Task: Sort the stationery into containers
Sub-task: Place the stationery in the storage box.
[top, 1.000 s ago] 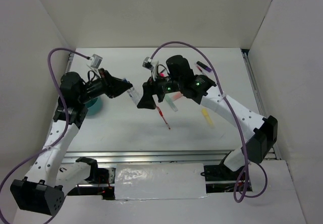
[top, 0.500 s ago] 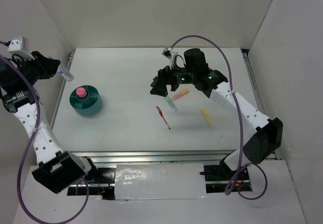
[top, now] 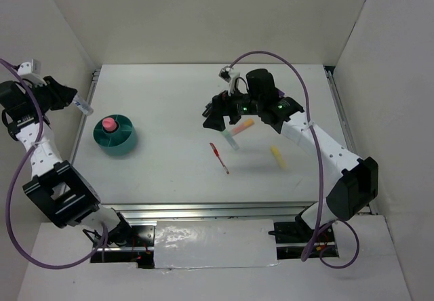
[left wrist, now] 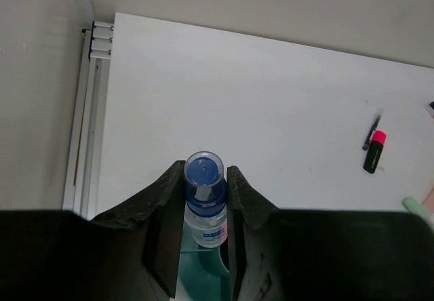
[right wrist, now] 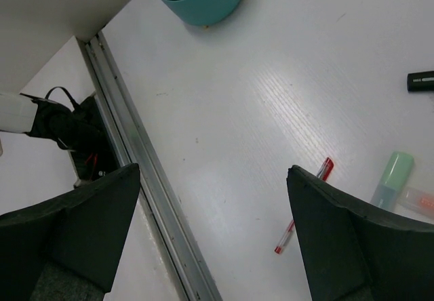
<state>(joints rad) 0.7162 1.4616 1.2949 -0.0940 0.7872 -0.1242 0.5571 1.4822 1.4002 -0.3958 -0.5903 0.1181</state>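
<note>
The left gripper [left wrist: 204, 173] clamps a clear plastic tube with a blue cap [left wrist: 203, 196] by its neck, raised near the table's [top: 169, 172] left edge close to the short round teal cup [top: 124, 146], probably to drop it beside the pink highlighter [top: 108, 123] standing inside. The right gripper [top: 212, 118] hangs spread wide and empty above the thin red pen [top: 218, 157] and pastel green highlighter [top: 231, 139], likely choosing a pick. The tube's white label [left wrist: 207, 232] shows blue print too blurred to read.

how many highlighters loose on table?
4: orange and pastel green by the right claw, yellow right of them, pink-capped black one in left wrist view. Others may be hidden.
</note>
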